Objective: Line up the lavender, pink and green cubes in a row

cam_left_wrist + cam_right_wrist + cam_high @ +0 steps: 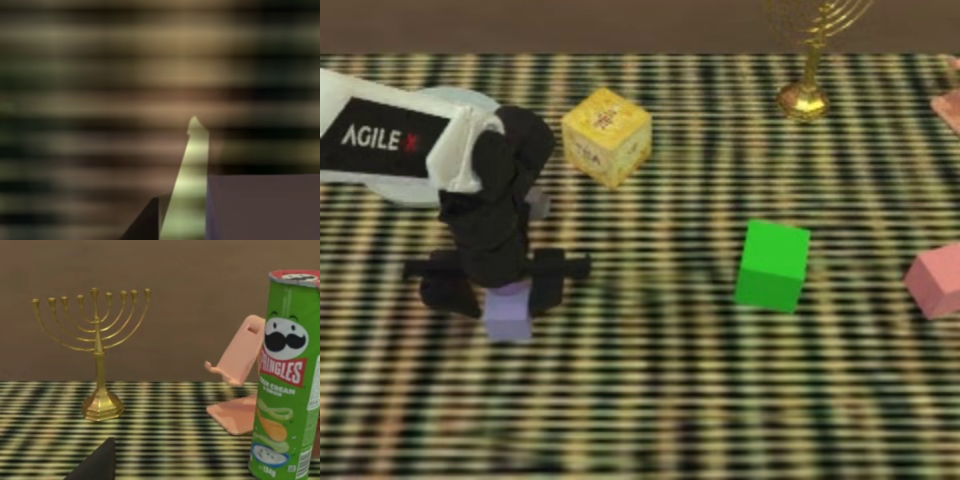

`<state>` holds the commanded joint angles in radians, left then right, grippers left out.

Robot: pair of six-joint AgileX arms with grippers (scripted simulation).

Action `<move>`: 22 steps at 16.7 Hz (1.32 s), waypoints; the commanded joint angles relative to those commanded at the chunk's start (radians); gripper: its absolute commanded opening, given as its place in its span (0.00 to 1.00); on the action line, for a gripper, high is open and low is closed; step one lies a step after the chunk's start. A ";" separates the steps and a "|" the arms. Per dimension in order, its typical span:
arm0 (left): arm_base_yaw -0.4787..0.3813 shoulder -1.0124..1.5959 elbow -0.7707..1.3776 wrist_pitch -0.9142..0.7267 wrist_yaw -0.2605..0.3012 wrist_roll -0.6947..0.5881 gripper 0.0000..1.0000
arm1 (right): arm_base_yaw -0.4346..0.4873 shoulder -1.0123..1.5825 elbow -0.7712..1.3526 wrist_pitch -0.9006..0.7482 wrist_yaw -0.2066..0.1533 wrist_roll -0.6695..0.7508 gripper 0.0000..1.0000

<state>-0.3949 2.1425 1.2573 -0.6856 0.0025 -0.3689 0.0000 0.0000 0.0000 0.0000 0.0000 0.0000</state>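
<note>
Our left gripper [507,283] closed around small matte lavender cube [508,312], arm marked "AGILE X", yellow printed cube [607,135] reading "TEA", green "PRINGLES" can [289,380].

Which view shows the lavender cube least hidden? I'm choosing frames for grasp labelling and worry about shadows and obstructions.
Top view: the left gripper and its arm cover most of the lavender cube, and only its near part shows, evenly lit. Left wrist view: the cube fills one corner, cropped by the frame. Right wrist view: the cube is absent, with only a candlestick and a crisps can.
</note>
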 joint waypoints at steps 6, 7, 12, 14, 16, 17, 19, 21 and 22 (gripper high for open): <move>0.000 0.000 0.000 0.000 0.000 0.000 0.00 | 0.000 0.000 0.000 0.000 0.000 0.000 1.00; 0.000 0.000 0.000 0.000 0.000 0.000 0.00 | 0.000 0.000 0.000 0.000 0.000 0.000 1.00; 0.002 -0.038 0.013 -0.023 -0.011 0.007 0.00 | 0.000 0.000 0.000 0.000 0.000 0.000 1.00; 0.004 -0.054 0.034 -0.061 -0.011 0.007 0.00 | 0.000 0.000 0.000 0.000 0.000 0.000 1.00; 0.010 -0.086 0.067 -0.129 -0.012 0.005 0.00 | 0.000 0.000 0.000 0.000 0.000 0.000 1.00; 0.013 -0.103 0.085 -0.169 -0.012 0.005 0.00 | 0.000 0.000 0.000 0.000 0.000 0.000 1.00; 0.018 -0.137 0.118 -0.236 -0.012 0.004 0.00 | 0.000 0.000 0.000 0.000 0.000 0.000 1.00; 0.021 -0.157 0.135 -0.265 -0.012 0.004 0.00 | 0.000 0.000 0.000 0.000 0.000 0.000 1.00; 0.021 -0.158 0.136 -0.266 -0.012 0.005 0.00 | 0.000 0.000 0.000 0.000 0.000 0.000 1.00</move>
<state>-0.3739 1.9844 1.3929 -0.9516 -0.0092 -0.3644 0.0000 0.0000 0.0000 0.0000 0.0000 0.0000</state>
